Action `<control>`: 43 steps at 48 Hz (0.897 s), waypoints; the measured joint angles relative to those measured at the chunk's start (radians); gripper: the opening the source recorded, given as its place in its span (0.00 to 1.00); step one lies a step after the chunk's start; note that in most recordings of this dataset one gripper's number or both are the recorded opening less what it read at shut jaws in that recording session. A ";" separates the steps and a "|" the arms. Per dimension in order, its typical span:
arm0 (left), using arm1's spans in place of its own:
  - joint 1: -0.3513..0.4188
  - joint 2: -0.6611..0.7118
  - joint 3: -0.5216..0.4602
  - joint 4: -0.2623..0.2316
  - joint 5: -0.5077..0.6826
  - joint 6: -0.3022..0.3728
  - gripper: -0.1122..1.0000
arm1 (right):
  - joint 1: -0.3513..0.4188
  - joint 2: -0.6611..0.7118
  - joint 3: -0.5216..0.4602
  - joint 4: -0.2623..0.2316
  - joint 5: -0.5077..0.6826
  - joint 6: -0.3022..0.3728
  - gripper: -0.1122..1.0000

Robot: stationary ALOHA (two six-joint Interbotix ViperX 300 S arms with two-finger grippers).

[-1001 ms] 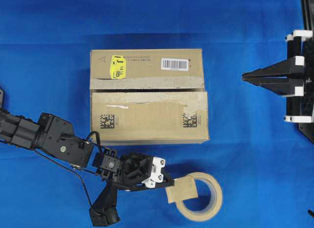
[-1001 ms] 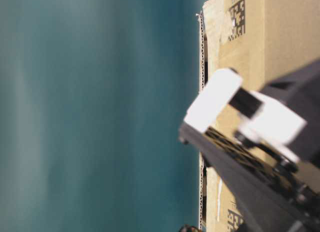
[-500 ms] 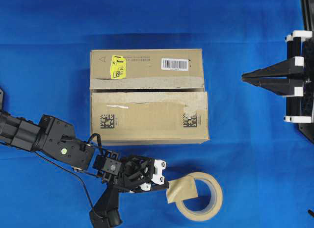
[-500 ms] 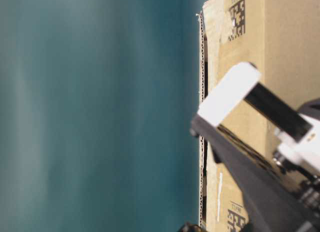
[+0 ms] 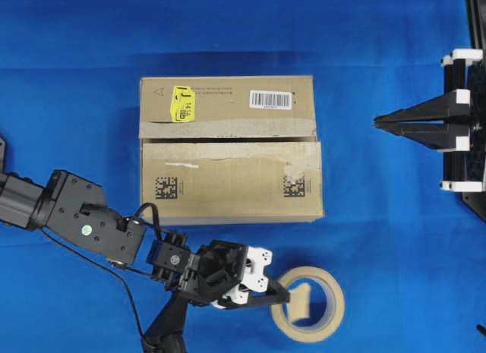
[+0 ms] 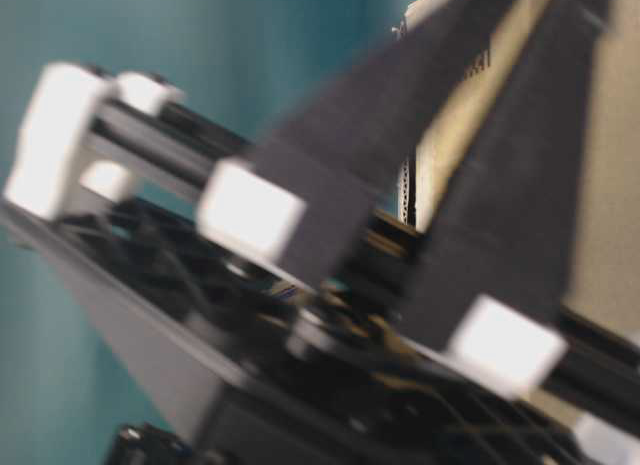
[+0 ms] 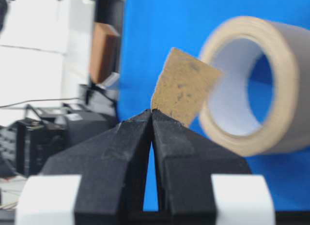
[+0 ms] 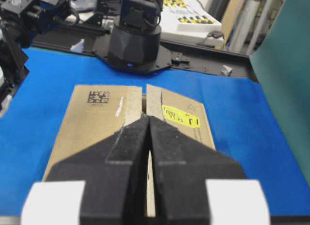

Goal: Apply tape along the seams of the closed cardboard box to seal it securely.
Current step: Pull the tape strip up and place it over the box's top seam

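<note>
The cardboard box (image 5: 228, 182) lies at the middle of the blue table, with the seam (image 5: 228, 138) running left to right between its flaps. My left gripper (image 5: 286, 296) is below the box, shut on a corner of the tan tape piece (image 5: 302, 304), which stands edge-on over the hole of the roll. In the left wrist view the tape (image 7: 181, 87) sticks up from my closed tips (image 7: 152, 112). My right gripper (image 5: 377, 121) is shut and empty, right of the box, and points along the seam (image 8: 144, 97) at the box (image 8: 92, 128).
The cream tape roll (image 5: 334, 311) lies flat below the box's right corner, and stands just behind the tape in the left wrist view (image 7: 286, 65). The table-level view is filled by my blurred left gripper, with the box (image 6: 615, 185) behind it.
My left gripper has moved right and turned, and the tape piece went from lying flat across the roll's left rim to standing edge-on over its hole. The right arm has not moved.
</note>
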 measured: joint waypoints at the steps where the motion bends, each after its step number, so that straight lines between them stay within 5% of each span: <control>1: 0.002 0.000 -0.003 -0.002 0.002 0.000 0.10 | 0.002 0.000 0.000 0.000 0.002 -0.002 0.08; 16: 0.043 -0.132 0.060 -0.002 0.002 0.040 0.10 | 0.012 0.000 0.000 0.000 0.002 0.003 0.08; 43: 0.308 -0.446 0.314 0.000 0.008 0.057 0.10 | 0.014 0.020 0.000 0.000 0.000 0.005 0.08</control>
